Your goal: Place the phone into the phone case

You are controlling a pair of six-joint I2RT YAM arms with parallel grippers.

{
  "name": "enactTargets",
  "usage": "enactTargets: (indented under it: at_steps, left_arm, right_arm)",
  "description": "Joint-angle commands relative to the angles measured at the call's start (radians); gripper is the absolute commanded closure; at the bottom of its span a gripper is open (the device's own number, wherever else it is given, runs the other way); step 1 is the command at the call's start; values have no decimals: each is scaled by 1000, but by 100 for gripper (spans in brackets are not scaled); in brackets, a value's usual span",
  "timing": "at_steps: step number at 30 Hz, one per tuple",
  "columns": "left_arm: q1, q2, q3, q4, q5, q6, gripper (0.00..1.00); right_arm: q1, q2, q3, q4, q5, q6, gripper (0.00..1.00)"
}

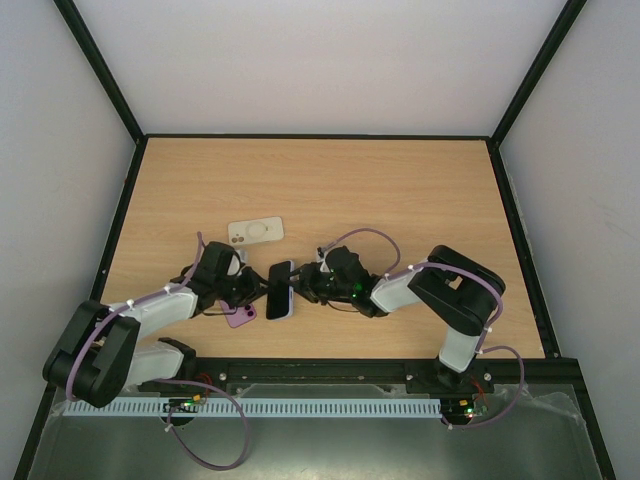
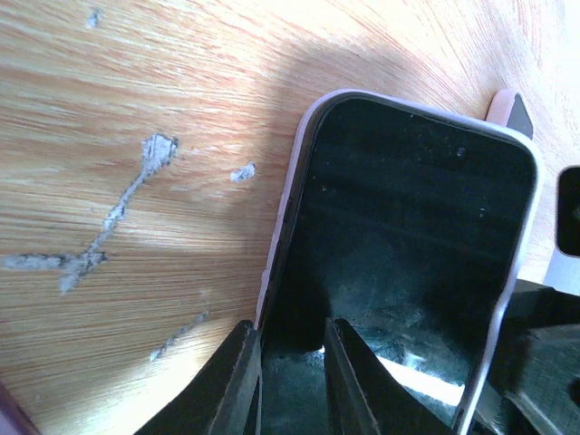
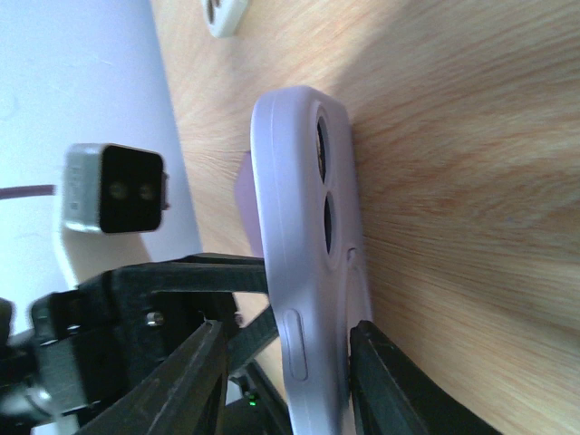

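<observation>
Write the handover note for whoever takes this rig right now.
Left gripper: fingers straddle the phone's side edge; clamp unclear.
Right gripper: fingers either side of the case; clamp unclear.
Phone in lilac case, on edge between the grippers; beige case lies apart on the table.
Done: phone looks inserted.
Left: check the hidden end is seated, set it down.
</observation>
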Motion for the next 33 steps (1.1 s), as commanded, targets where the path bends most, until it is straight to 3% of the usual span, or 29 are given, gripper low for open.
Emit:
enactTargets:
  at_steps: [1,7,11,18,24,30,33]
  left_arm:
    - [-10,-14,-11,45,59,-14,80]
    - [-6,-11,-28,94,91,-56,79]
    - [-2,-47,-3,75,110,-62,72]
    - [107,-197,80,-93,177,5,55]
    - [213,-334,149,-158,297,46,29]
    - [232,-422,213,-133,387,42,22]
    - [232,-472,201,-17,437,-45,21]
  right_arm:
    - [12,18,50,-85,8,-65,66]
    - [12,15,67,-160,45,-125,82]
    - [11,-12,41,-124,54,-135,90]
    - [-2,-141,7,-75,26,-186,90]
    - [-9,-304,-4,-55,-38,-260,90]
    - [-9,-437,7,-80,-83,-304,89]
    - [-10,-484,-1,-39,-109,-286,89]
